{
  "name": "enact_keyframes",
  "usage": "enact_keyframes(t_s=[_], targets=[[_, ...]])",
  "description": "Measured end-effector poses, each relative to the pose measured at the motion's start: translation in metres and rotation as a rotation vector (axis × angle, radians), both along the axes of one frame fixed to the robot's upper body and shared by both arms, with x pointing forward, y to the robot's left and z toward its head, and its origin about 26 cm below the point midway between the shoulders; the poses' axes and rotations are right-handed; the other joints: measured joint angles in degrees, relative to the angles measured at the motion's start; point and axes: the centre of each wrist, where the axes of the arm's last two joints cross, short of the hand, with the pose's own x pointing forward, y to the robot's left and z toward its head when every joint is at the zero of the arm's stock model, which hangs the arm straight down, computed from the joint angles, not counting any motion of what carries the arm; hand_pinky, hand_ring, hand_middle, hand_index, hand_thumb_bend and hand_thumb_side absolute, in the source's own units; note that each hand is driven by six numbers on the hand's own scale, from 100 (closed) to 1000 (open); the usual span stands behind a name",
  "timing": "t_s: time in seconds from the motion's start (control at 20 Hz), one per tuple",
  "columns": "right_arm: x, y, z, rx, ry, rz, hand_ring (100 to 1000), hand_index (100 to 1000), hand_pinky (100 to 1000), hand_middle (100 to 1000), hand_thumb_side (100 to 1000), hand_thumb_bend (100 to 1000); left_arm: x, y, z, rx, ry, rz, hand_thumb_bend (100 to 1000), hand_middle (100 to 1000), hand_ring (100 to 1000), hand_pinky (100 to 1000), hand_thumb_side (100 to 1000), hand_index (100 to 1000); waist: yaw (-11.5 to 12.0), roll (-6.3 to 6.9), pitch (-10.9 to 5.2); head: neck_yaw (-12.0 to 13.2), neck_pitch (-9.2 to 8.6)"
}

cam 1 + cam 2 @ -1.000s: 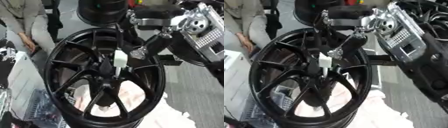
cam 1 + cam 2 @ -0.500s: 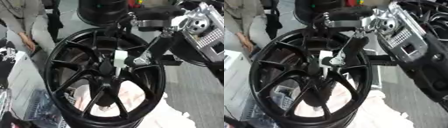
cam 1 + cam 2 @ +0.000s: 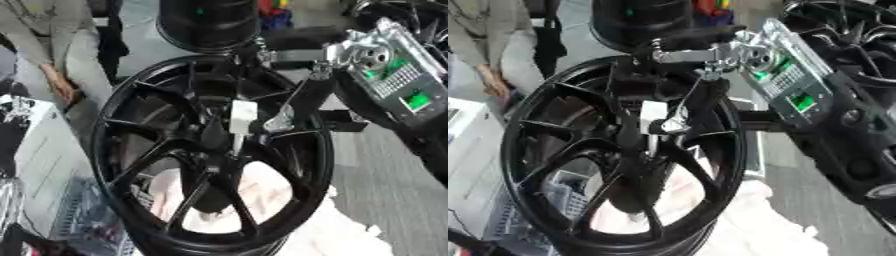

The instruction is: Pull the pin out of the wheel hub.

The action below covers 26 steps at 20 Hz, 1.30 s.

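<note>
Nearest the camera, white cloth (image 3: pixel 346 235) lay under the lower rim of the black wheel hub (image 3: pixel 131 150), which lay flat, face up; a grey basket-like rack (image 3: pixel 553 200) showed through the lower spokes.

At the centre of the spokes stood the pin (image 3: pixel 241 116), a white block on a thin pale shaft that ran down toward the hub bore. The right hand (image 3: pixel 282 119) reached in from the upper right, its fingers (image 3: pixel 677 124) opening just beside the white block. The left hand appeared in neither view.

Compared with the frames of one second and half a second before, the hand had come down a little beside the white block, and the fingers, then more closed, were now opening. The white block sat at much the same place relative to the spokes, so the pin appeared not yet withdrawn. The reach was judged complete and the pull itself still to be done.

The left eye view showed the silvery fingertip against the side of the white block, clear of the spoke behind. The right eye view showed instead the silver wrist joint (image 3: pixel 737 52) and the forearm panel with green lights (image 3: pixel 794 82) in full, and more of the shaft below the block. Farthest back stood a dark drum-shaped object (image 3: pixel 208 22).
</note>
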Motion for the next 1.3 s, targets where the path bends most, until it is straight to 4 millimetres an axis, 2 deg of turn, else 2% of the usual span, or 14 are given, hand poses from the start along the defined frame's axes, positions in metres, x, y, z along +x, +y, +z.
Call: enact_keyframes(t_s=[0.25, 0.6, 1.3], targets=[[0.007, 0.002, -0.011, -0.009, 0.001, -0.037, 754, 933, 670, 782, 266, 364, 0.0, 0.0, 0.0, 0.0, 0.0, 0.0, 223, 730, 612, 813, 448, 776, 0.01, 0.02, 0.02, -0.1, 0.0], [0.008, 0.006, -0.019, -0.017, 0.006, -0.039, 683, 897, 620, 706, 248, 336, 0.0, 0.0, 0.0, 0.0, 0.0, 0.0, 224, 729, 611, 812, 448, 776, -0.05, 0.2, 0.08, -0.24, 0.0], [0.011, 0.011, -0.035, -0.038, 0.039, -0.036, 616, 821, 571, 640, 201, 273, 0.0, 0.0, 0.0, 0.0, 0.0, 0.0, 224, 729, 610, 814, 450, 776, -0.11, 0.24, 0.23, -0.25, 0.0]])
